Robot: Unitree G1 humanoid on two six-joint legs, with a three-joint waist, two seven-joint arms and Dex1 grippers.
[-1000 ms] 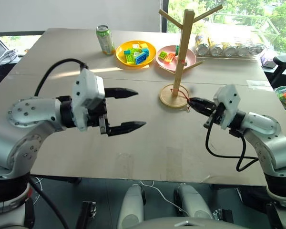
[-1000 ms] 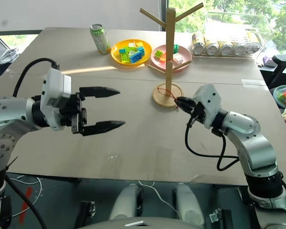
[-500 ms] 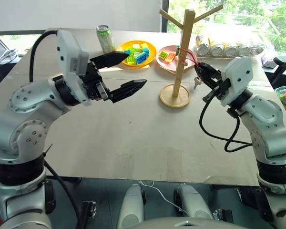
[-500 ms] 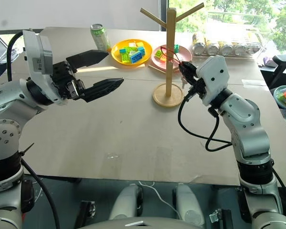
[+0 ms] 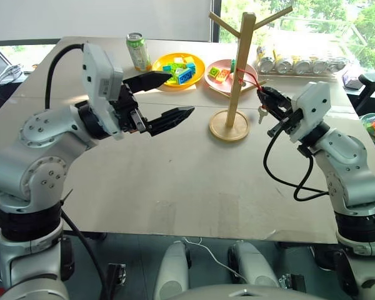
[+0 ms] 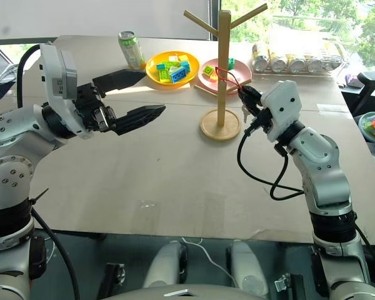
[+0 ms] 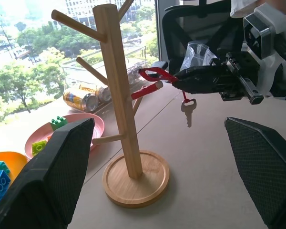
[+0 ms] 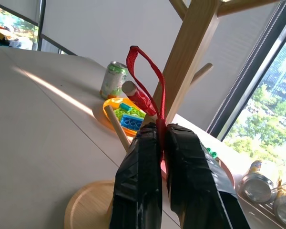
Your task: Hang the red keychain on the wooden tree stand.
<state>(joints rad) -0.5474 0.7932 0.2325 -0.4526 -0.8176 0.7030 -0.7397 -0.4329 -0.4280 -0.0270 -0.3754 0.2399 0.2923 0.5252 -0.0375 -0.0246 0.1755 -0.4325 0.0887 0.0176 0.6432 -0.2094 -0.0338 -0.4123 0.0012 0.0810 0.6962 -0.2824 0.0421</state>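
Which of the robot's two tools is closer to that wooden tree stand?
The right tool. It holds the red keychain just beside the wooden tree stand, its loop near a peg tip. The left tool, open, hangs farther off on the stand's other side.

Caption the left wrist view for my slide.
Right gripper slips the red keychain loop over a wooden tree stand peg, key dangling.

An office or lab room high in a building. A large tan table (image 5: 175,169) stands before tall windows (image 8: 257,109) looking onto treetops and city buildings. Beyond the table's far right corner is a black office chair (image 7: 200,28); cables trail on the floor under the table.
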